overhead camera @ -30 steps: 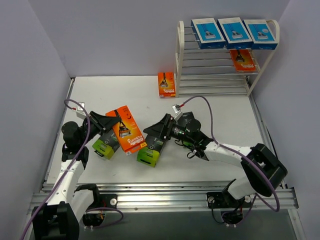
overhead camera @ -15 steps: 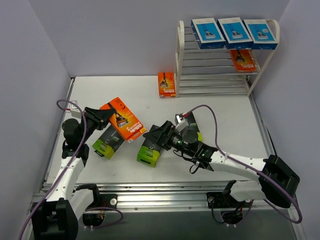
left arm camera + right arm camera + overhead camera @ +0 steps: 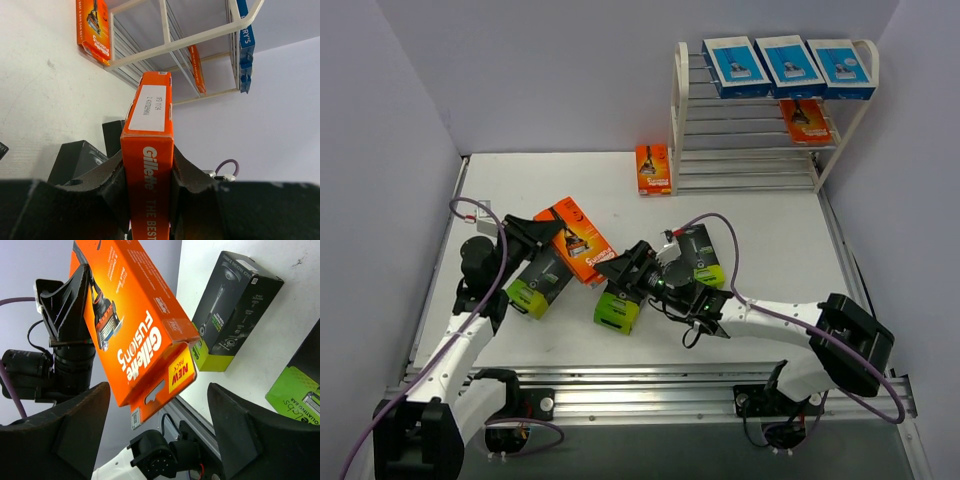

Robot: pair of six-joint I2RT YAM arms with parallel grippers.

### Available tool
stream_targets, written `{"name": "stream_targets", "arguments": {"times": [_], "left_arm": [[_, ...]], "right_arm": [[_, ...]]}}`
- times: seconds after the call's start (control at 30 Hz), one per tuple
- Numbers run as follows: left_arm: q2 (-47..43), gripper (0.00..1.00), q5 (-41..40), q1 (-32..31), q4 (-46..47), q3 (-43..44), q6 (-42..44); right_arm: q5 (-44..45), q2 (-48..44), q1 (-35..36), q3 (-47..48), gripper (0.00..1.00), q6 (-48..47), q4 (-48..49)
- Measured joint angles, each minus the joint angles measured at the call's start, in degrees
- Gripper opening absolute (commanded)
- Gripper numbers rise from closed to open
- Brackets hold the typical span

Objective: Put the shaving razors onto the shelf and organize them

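1. The held orange pack (image 3: 575,245) is clamped by its two broad faces between the fingers of the left gripper (image 3: 542,233). It is raised off the table (image 3: 780,220) and tilted, with its free end toward the right gripper (image 3: 159,390).
2. The right gripper's fingers (image 3: 75,430) are spread wide. The pack's tabbed end lies between them with a gap on each side, and nothing is gripped.
3. One black pack (image 3: 535,285) lies on the table under the left gripper. A second black pack (image 3: 618,305) lies under the right gripper. A third black pack (image 3: 705,258) lies beside the right arm and is partly covered by it.
4. The shelf (image 3: 677,100) stands at the far right. Three blue-and-white packs (image 3: 790,63) are laid on its top tier and a shelved orange pack (image 3: 805,120) on the tier below. A loose orange pack (image 3: 653,168) sits just beside its left post; whether they touch cannot be told.
5. In the left wrist view only the held pack's narrow edge is shown. In the right wrist view the second black pack is cut off at the frame's edge.
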Motion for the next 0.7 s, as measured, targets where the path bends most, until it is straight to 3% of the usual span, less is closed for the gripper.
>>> {"name": "stream_targets", "arguments": {"times": [0.33,0.7], "left_arm": [[0.00,0.02,-2.05,-2.34,-1.60,0.00,3.17],[-0.57,0.02,-4.09,-3.04,-0.83,-0.57,2.60]], "right_arm": [[1.31,4.42,0.04,1.92,0.62,2.36,2.25],[3.34,5.29,0.04,3.45,0.29,4.48,1.18]]}}
